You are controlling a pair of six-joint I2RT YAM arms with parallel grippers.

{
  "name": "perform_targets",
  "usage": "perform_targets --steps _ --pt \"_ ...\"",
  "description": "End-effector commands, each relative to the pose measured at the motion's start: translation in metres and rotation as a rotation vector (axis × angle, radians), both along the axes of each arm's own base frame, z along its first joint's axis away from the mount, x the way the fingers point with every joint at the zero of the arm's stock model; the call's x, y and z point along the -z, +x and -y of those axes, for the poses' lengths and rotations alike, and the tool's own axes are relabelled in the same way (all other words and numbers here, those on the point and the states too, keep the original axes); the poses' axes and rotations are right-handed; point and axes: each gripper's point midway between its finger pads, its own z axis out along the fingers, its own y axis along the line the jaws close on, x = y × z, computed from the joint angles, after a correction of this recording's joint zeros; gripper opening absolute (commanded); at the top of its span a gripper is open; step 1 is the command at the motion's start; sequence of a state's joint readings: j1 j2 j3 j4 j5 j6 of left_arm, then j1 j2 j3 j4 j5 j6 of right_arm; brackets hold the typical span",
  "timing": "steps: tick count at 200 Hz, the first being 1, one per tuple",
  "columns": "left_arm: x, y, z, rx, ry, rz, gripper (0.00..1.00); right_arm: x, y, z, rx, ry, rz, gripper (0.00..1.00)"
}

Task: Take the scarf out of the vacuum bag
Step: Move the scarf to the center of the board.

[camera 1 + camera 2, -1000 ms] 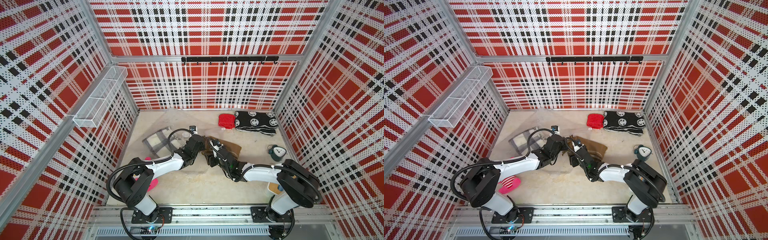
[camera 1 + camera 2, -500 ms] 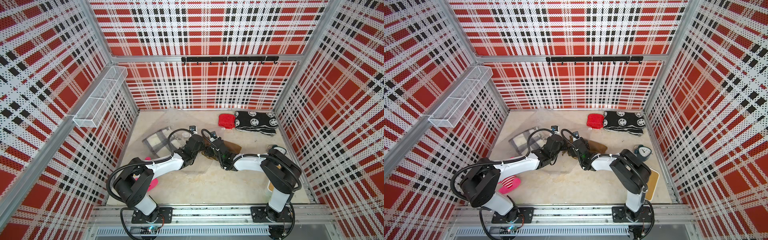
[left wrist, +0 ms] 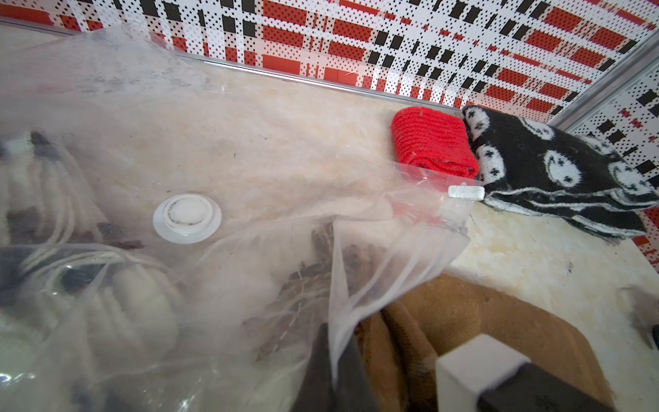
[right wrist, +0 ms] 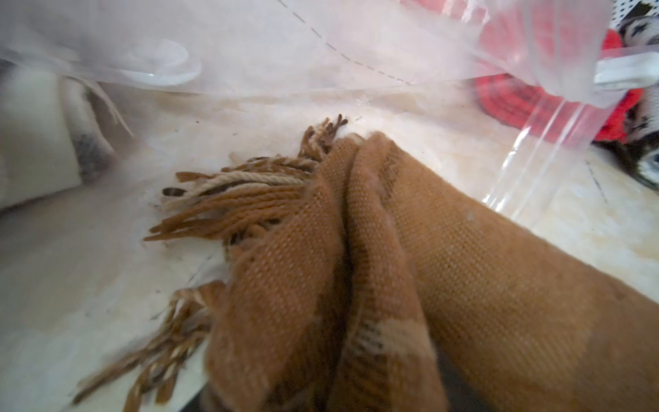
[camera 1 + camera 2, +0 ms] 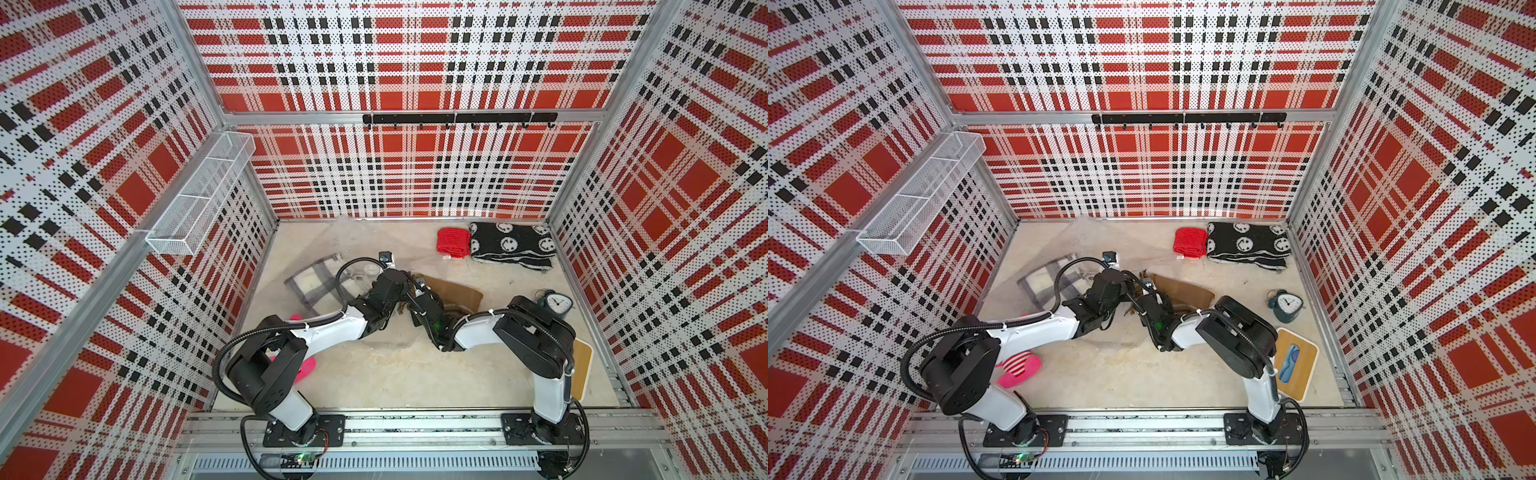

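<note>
The vacuum bag (image 5: 332,245) lies clear and crinkled on the floor, and its white valve cap (image 3: 187,218) faces up. My left gripper (image 3: 333,374) is shut on the plastic edge of the bag's mouth and holds it raised. The brown fringed scarf (image 4: 463,267) lies half in the mouth, its tassels inside and its body (image 5: 453,291) outside on the floor. My right gripper (image 5: 417,287) is at the mouth beside the left one, with the scarf bunched between its jaws; the fabric hides its fingers. A grey-and-white plaid cloth (image 5: 316,284) sits deeper in the bag.
A folded red knit (image 5: 453,242) and a black smiley-face cloth (image 5: 511,245) lie at the back right. An alarm clock (image 5: 557,303) and a wooden board (image 5: 1296,361) are on the right, a pink striped slipper (image 5: 1017,368) at the left. A wire basket (image 5: 203,195) hangs on the left wall.
My right arm moved down and sideways at the bag's mouth, and its jaws are closing on the scarf. The left gripper kept its hold on the bag.
</note>
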State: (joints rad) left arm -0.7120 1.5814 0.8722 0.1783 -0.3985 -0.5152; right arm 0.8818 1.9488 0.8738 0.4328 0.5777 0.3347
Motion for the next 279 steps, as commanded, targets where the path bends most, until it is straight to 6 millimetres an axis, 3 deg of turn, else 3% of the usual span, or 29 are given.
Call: perform_targets --steps 1,21,117,155,188,242,262,279 --pt "-0.015 0.003 0.001 0.01 -0.044 0.02 0.0 0.016 -0.01 0.026 0.06 -0.09 -0.014 0.5" --pt "-0.015 0.004 -0.001 0.014 -0.071 0.02 0.0 0.013 -0.015 0.029 0.009 -0.063 -0.012 0.49" --pt "-0.018 0.006 -0.008 -0.017 -0.038 0.033 0.0 -0.009 -0.016 0.097 0.122 -0.031 -0.002 0.49" --pt "-0.018 0.006 -0.007 -0.016 -0.039 0.033 0.0 -0.011 -0.022 0.102 0.11 -0.025 -0.027 0.57" --pt "-0.022 0.005 -0.008 -0.02 -0.036 0.042 0.0 -0.044 -0.032 0.095 0.067 0.101 0.0 0.75" --pt "-0.03 0.003 -0.009 -0.023 -0.032 0.058 0.0 -0.117 -0.047 0.1 0.061 0.301 0.086 0.83" --pt "-0.029 0.001 -0.007 -0.014 -0.034 0.054 0.0 -0.129 -0.05 0.104 0.078 0.401 0.089 1.0" --pt "-0.029 -0.001 -0.001 0.001 -0.036 0.055 0.0 -0.132 -0.053 0.101 0.045 0.523 0.062 1.0"
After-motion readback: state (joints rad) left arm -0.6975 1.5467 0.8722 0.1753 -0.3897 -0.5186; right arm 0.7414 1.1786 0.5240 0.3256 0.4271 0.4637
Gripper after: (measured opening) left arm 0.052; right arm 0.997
